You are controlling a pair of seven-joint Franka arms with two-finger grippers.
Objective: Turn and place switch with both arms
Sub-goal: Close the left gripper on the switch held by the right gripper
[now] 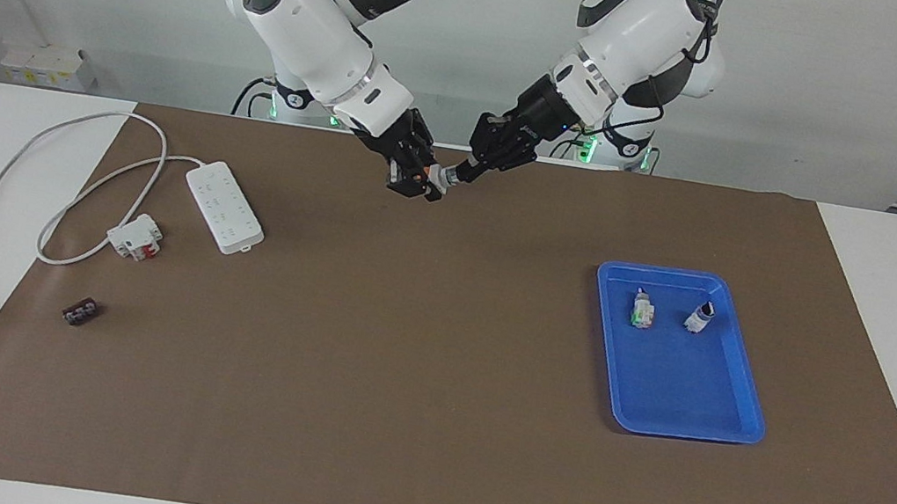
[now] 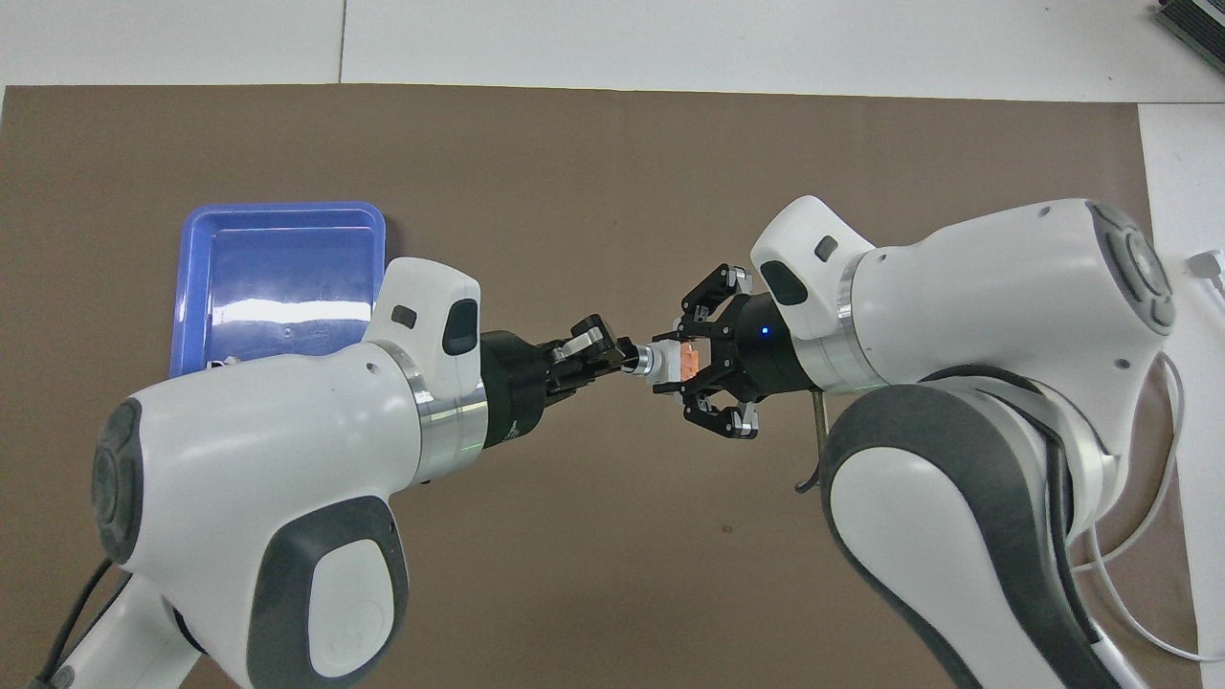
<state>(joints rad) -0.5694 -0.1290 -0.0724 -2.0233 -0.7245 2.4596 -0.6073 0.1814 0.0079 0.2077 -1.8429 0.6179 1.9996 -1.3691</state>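
The switch [image 2: 656,363] is held in the air between both grippers, over the brown mat at the robots' end of the table. It has a white body, an orange-red block and a black-silver knob. My right gripper [image 2: 691,362] is shut on the orange-red end of the body. My left gripper [image 2: 624,360] is shut on the knob and meets it head-on. In the facing view the switch [image 1: 439,181] hangs well above the mat, with the right gripper [image 1: 423,182] and the left gripper [image 1: 458,172] on either end of it.
A blue tray [image 1: 708,415] toward the left arm's end holds two small switches [image 1: 641,308] [image 1: 699,316]. Toward the right arm's end lie a white power strip [image 1: 224,206] with its cord, a white-and-red breaker block [image 1: 135,236] and a small black part [image 1: 80,312].
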